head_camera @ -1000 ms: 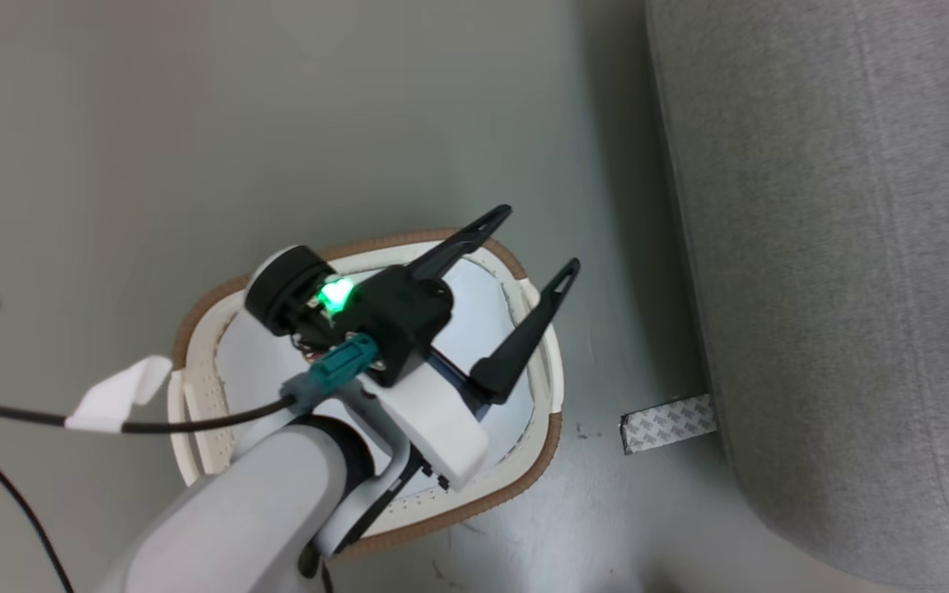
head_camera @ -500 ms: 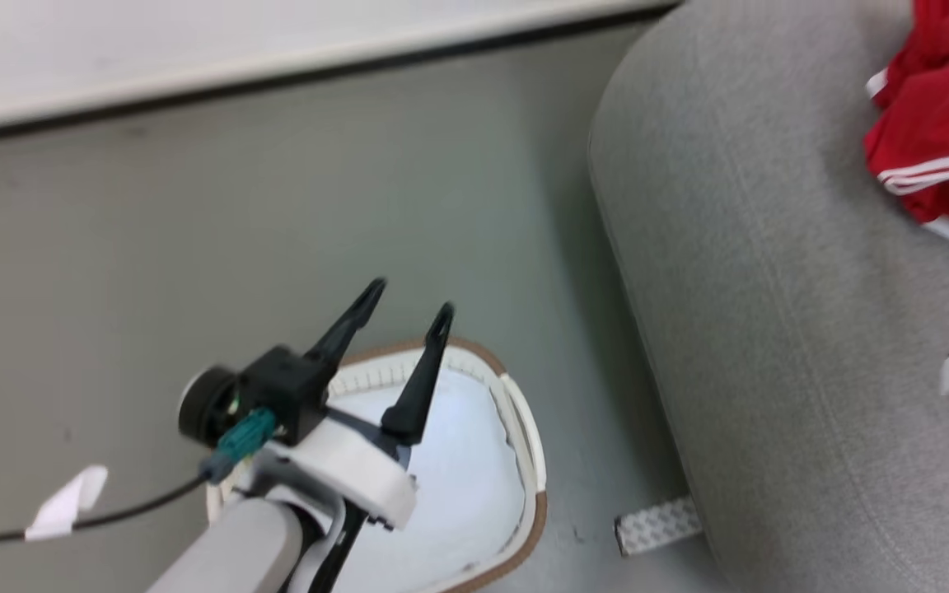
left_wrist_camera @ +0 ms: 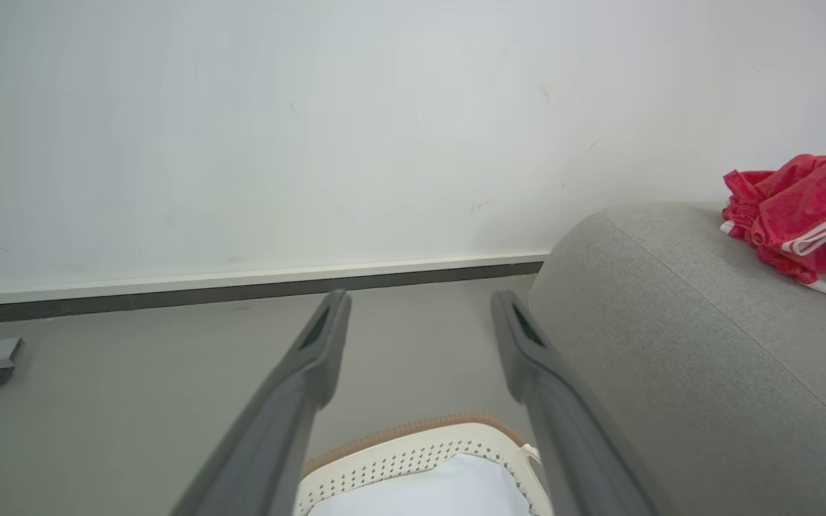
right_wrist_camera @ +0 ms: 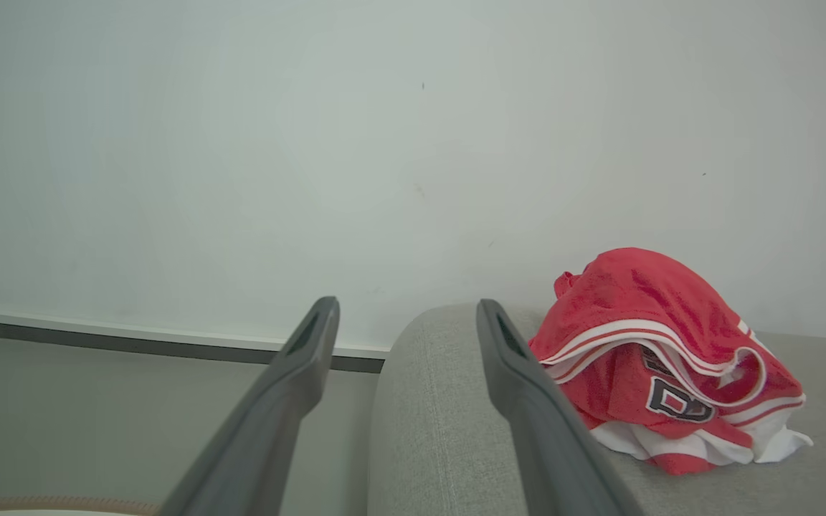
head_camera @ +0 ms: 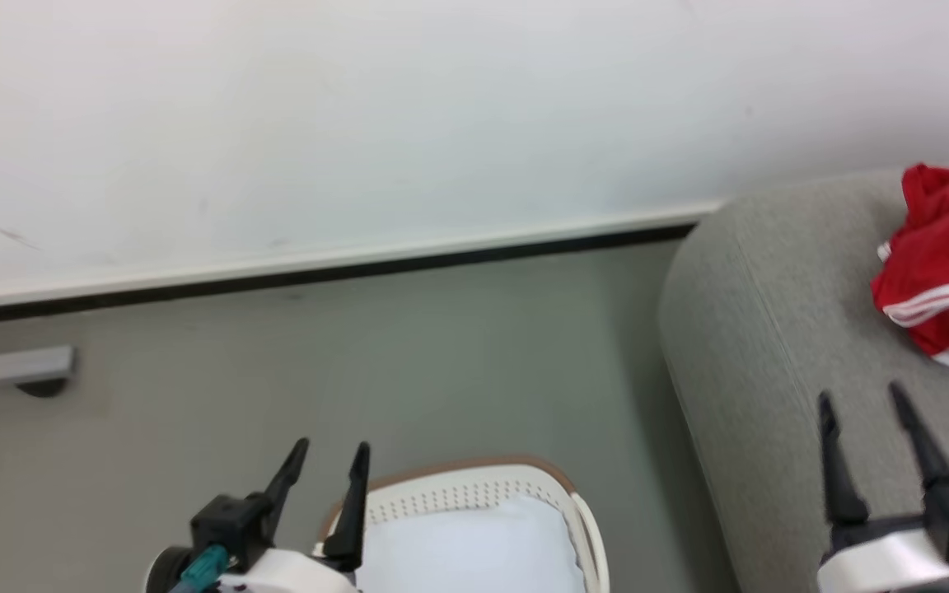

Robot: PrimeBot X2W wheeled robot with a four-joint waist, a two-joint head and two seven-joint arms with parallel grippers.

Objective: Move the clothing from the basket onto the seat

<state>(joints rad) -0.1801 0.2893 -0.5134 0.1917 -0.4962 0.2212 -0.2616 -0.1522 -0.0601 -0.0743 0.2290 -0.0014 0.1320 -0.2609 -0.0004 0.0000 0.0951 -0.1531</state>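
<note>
Clothing [head_camera: 948, 263] lies on the seat [head_camera: 771, 346]. The basket [head_camera: 474, 490] looks empty. The left claw [head_camera: 332, 447] and right claw [head_camera: 859, 394] are spread and hold nothing, so probably only retreat remains.

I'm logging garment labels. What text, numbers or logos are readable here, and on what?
Clothing lying on the seat: dark, white-edged print, partly folded under; perhaps "B" or "8", not surely readable.
Basket: no text visible.
</note>
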